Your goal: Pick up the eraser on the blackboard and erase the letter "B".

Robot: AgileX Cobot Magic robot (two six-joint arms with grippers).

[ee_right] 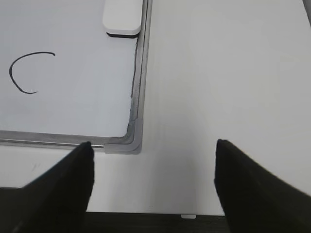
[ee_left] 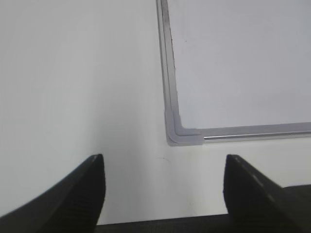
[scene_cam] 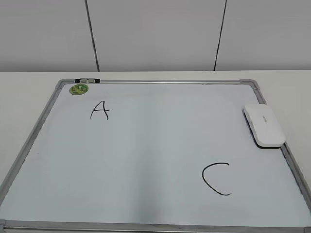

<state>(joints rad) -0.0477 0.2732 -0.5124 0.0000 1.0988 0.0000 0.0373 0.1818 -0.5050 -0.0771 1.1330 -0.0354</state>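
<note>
Note first that the eraser [scene_cam: 264,125] lies flat on the blackboard [scene_cam: 146,160], against its right frame, ahead and to the left of your right gripper [ee_right: 151,187]; in the right wrist view only its near end [ee_right: 122,18] shows, white shell above a dark underside; it looks light and rigid, probably smooth plastic that could slip, so take it across its short width, pads on the two long sides, low enough to keep the dark face square to the board. Both jaws of the right gripper stand wide apart and hold nothing, poised over bare table just beyond the board's near right corner; the left gripper [ee_left: 164,191] is likewise spread wide and empty, the board's near left corner [ee_left: 181,133] lying ahead between its jaws. No letter "B" is visible in any view; only the "A" [scene_cam: 99,110] and the "C" [scene_cam: 216,178] are seen, so the letter may already be gone, though you cannot confirm it from faint residue at this resolution. A round green magnet [scene_cam: 78,89] sits at the far left corner; leave it. No containers appear in any view.
</note>
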